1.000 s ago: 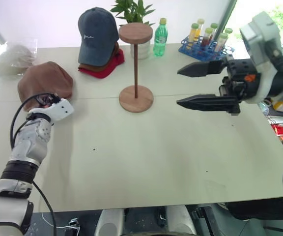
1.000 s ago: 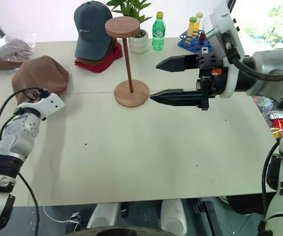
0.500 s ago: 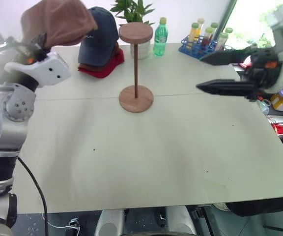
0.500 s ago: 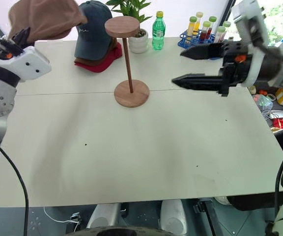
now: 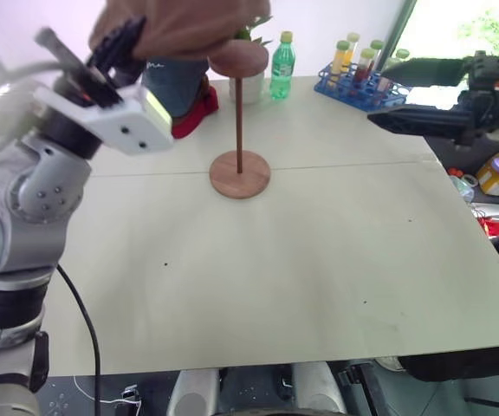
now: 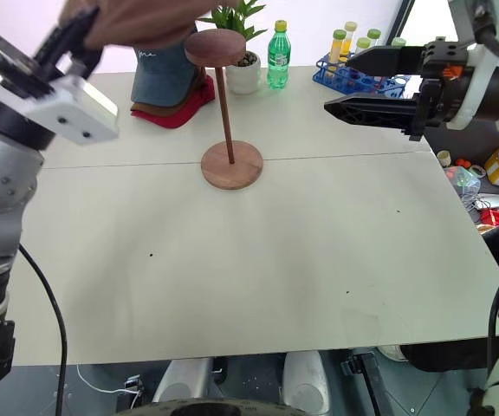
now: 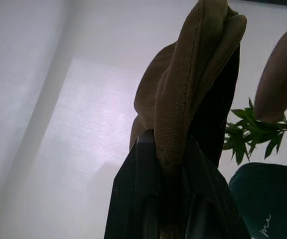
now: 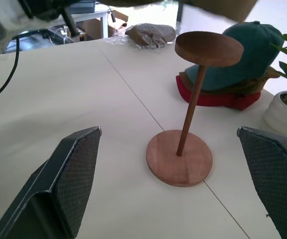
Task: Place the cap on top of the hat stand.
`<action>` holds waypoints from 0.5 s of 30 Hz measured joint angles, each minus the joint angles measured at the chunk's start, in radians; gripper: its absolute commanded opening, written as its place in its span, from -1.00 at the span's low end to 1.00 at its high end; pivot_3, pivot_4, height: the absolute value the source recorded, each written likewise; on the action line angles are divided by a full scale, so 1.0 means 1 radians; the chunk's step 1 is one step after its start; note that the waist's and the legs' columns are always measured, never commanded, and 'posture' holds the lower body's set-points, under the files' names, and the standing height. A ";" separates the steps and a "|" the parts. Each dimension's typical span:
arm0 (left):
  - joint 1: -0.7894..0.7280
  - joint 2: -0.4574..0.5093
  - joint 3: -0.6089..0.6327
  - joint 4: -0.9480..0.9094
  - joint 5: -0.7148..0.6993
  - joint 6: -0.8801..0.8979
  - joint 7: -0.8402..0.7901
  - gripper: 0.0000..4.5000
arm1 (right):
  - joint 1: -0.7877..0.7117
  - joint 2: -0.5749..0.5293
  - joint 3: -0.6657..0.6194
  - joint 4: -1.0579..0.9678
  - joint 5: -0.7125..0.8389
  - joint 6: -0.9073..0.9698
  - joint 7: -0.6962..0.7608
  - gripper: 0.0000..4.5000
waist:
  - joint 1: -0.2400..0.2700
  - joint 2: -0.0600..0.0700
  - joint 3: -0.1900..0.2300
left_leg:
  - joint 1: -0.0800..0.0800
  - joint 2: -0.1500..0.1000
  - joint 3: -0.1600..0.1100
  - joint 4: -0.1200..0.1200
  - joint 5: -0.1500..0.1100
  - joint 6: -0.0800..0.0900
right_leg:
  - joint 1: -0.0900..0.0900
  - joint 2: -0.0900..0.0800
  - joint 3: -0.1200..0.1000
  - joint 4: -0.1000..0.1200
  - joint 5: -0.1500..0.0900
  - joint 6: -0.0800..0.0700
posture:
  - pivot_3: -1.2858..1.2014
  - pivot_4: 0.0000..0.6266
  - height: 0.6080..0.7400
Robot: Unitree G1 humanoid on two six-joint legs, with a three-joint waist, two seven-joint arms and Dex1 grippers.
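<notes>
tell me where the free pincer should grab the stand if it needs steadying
Grip the thin rod, coming level from the right pincer's side. Discs are too wide and flat; the rod stands upright, bare, and fits between open fingers.

Bright, even daylight from windows behind the table (image 5: 336, 260), blown-out glare at upper corners, soft faint shadows, motion blur on the raised cap (image 5: 184, 26), near fingers (image 8: 64, 189) out of focus.

At least four caps (image 5: 180, 26); one hat stand (image 5: 239, 130); one green bottle (image 5: 283, 66); one tube rack (image 5: 353, 87); one potted plant (image 6: 243, 52).
</notes>
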 measured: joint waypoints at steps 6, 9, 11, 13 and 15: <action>0.055 -0.046 -0.104 0.020 0.146 -0.099 0.008 -0.99 | -0.029 0.023 0.004 0.015 -0.009 0.001 -0.007 1.00 | 0.005 0.000 0.000 | 0.000 0.000 0.001 0.001 0.000 0.000 | 0.000 0.000 0.001 0.000 0.000 0.000 | 0.03 -0.52 1.00; -0.016 -0.088 -0.156 0.070 0.237 -0.098 0.008 -0.99 | -0.029 0.027 0.006 0.011 -0.009 0.002 -0.009 1.00 | 0.006 0.000 0.000 | 0.000 0.000 0.001 0.002 0.000 0.001 | 0.000 0.000 0.002 0.000 0.001 0.001 | 0.03 -0.52 1.00; -0.053 -0.119 -0.188 0.095 0.279 -0.099 0.008 -0.99 | -0.029 0.029 0.006 0.010 -0.009 0.003 -0.011 1.00 | 0.003 0.000 0.000 | 0.000 0.000 0.002 0.002 0.000 0.001 | 0.000 0.000 0.003 0.000 0.001 0.002 | 0.03 -0.52 1.00; -0.085 -0.153 -0.207 0.123 0.307 -0.098 0.008 -0.99 | -0.029 0.034 0.006 0.009 -0.008 0.005 -0.017 1.00 | 0.002 0.000 0.000 | 0.000 0.000 0.002 0.002 0.000 0.001 | 0.000 0.000 0.003 0.000 0.001 0.002 | 0.03 -0.52 1.00; -0.110 -0.164 -0.217 0.156 0.319 -0.097 0.008 -0.99 | -0.029 0.035 0.006 0.007 -0.007 0.010 -0.020 1.00 | 0.000 0.000 0.000 | 0.000 0.000 0.002 0.001 -0.001 0.001 | 0.000 0.001 0.003 0.000 0.001 0.002 | 0.03 -0.52 1.00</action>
